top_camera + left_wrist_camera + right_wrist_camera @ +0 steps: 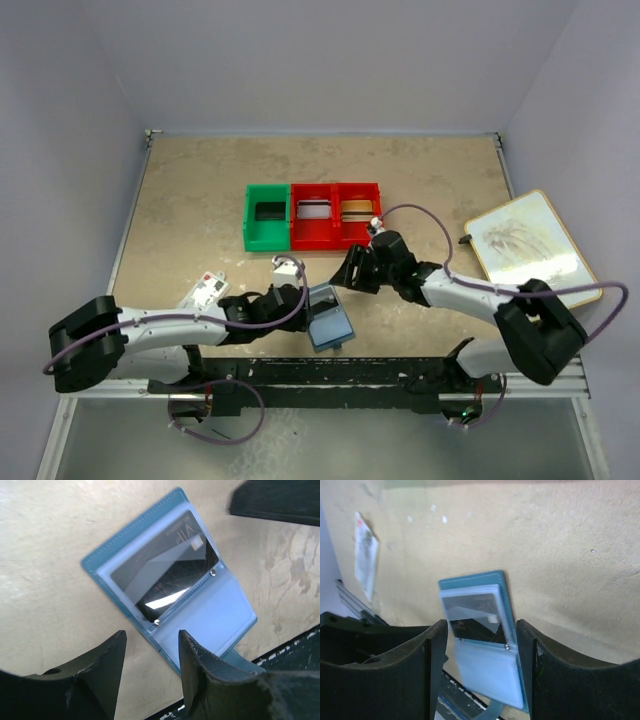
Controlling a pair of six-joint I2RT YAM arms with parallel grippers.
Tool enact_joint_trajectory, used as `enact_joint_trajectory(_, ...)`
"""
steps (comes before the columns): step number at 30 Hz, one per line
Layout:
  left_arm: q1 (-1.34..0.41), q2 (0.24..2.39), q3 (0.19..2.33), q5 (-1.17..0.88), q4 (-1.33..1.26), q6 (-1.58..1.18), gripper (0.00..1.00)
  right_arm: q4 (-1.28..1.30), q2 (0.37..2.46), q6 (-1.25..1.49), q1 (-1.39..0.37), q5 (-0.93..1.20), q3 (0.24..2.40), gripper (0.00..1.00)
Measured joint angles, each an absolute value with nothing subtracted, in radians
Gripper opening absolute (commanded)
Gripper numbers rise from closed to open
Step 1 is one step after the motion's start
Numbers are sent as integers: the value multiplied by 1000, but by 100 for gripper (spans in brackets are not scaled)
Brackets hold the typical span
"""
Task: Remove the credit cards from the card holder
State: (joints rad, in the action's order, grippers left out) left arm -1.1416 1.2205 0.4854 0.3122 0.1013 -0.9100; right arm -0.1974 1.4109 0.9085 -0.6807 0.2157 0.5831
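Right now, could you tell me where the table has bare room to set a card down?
Bare tabletop lies behind the green bin and red bins, to the back wall, and left of the green bin, beyond the white packet. Crowded: around the card holder, between left pincer and right pincer.

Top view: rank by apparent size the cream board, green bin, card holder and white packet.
1. cream board
2. green bin and card holder: look alike, not ranked
3. white packet

Beige table [200,180], card holder [329,320], bins [312,237], packet [204,290]
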Motion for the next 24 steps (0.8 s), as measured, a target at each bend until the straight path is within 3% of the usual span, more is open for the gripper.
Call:
enact_joint_trajectory(7,-1141,1124,488,443,179,-935,44,-322,1198,1016,-715,195,463,52)
enact_joint_trajectory(16,-1140,1151,606,554,266,-897,46,-463,1314,1240,-892,140,392,52)
enact_joint_trajectory(24,-1122,1212,655,564,276,-870,46,-689,1424,1468,-925,52,260,50)
